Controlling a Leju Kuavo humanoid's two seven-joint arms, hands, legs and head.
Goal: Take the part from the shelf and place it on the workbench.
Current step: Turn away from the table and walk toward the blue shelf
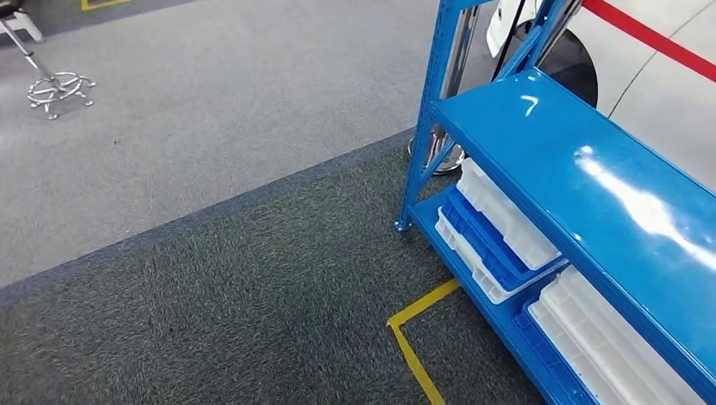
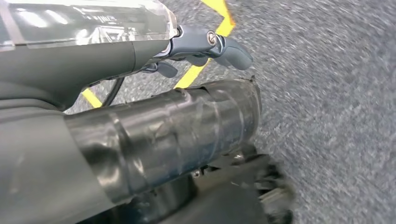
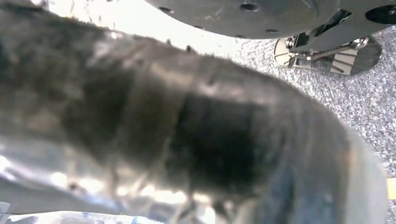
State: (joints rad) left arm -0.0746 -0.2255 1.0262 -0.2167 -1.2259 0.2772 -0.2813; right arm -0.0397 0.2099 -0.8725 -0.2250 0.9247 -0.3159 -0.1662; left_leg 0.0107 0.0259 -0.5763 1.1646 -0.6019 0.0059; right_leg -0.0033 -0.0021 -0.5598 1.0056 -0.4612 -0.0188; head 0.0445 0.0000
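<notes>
Our left hand [image 2: 205, 84] hangs over coarse grey carpet [image 2: 336, 116], fingers [image 2: 224, 46] loosely apart, holding nothing; the right hand [image 3: 196, 140] is a dark blur, its fingers' state unclear to us. Past the yellow floor tape [image 1: 418, 325], the glossy blue steel shelf [image 1: 591, 177] carries ribbed white and blue trays [image 1: 498, 232] low down. We cannot pick out the part, and open carpet spreads left of its corner post.

Grey carpet [image 1: 211, 110] covers the far floor, meeting a darker carpet [image 1: 253, 321] along a slanting seam; yellow floor tape [image 1: 414, 333] marks a corner on the dark part; a chrome stool base [image 1: 57, 91] stands far left; a white car with a red stripe [image 1: 650, 35] shows upper right; ceiling light glares off the glossy surfaces.
</notes>
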